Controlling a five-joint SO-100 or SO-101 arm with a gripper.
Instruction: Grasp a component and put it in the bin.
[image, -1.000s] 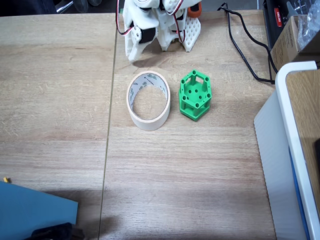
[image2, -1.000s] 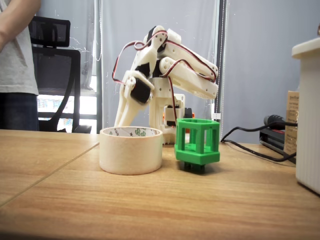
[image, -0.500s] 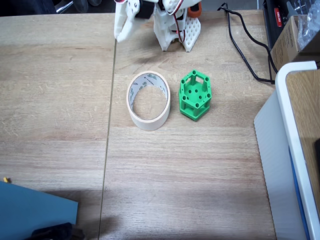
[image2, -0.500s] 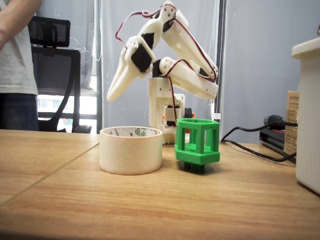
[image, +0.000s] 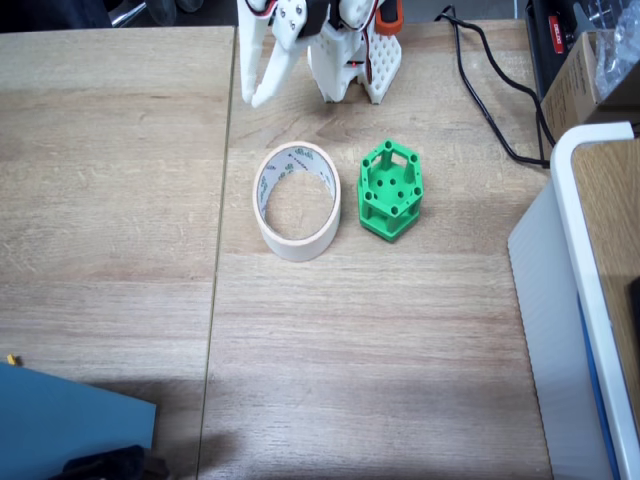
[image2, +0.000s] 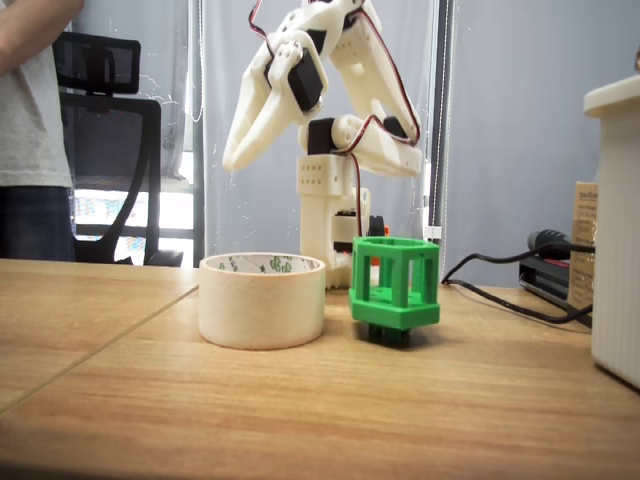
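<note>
Since half a second before: swung from the table seam back toward the arm's base in a fixed view, lifted higher in the other. Gripper (image: 257, 92) seen with tips pointed down toward the table, well above it. In the side-on fixed view, gripper (image2: 230, 160) hung high, up and to the left of the component, above the tape ring. Fingers looked slightly parted in the view from above, a thin gap between the two white tips; held nothing. Exact opening hard to judge.

Component (image: 390, 189), bright green and hexagonal, sat on the table (image: 380, 340) below and to the right of the gripper in the view from above, well apart from the tips, untouched. From the side, component (image2: 395, 285) stood upright, lower and to the right of the fingertips. Bin (image: 297, 201), the cream tape ring, lay almost directly below the gripper in the view from above, just beside the component on its left, with a small gap between them. Bin (image2: 262, 298) empty as far as could be told.

Judged as the approach step, grasp not yet begun. Next move would likely call for swinging right over the component, spreading the fingers wider than one green wall or post, then descending. Risk: nudging the part against the ring.
</note>
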